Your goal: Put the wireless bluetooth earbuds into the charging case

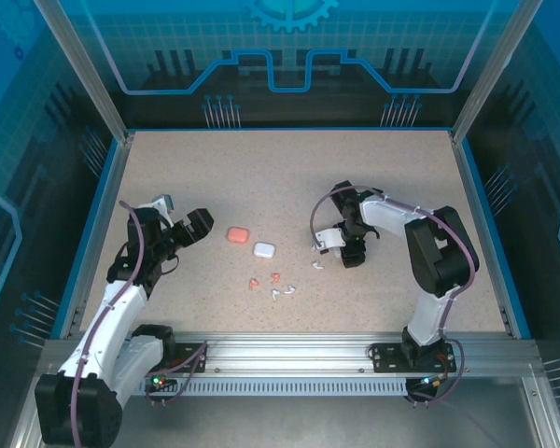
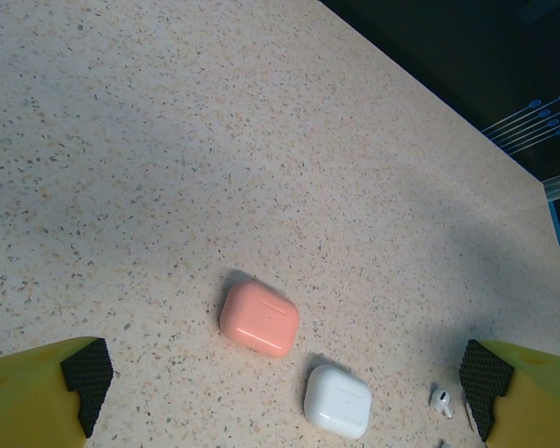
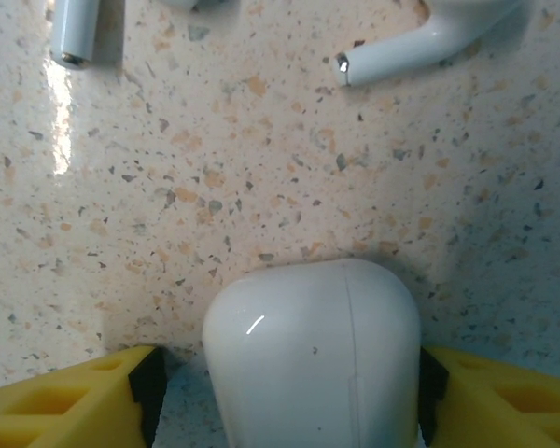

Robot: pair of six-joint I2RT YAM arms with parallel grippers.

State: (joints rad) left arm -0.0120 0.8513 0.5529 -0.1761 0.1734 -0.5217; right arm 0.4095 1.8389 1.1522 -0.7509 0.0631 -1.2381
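1. Right gripper is closing its fingers around a white case on the counter.
2. Two white earbuds are lying just beyond it.
3. Left gripper is hovering, fingers spread, above a salmon case and a second white case.

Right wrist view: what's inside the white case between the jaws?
Nothing can be checked: the glossy white rounded charging case shows just its shell and a thin seam, so its interior is covered. It sits on the speckled table; two white earbud stems lie outside, beyond it.
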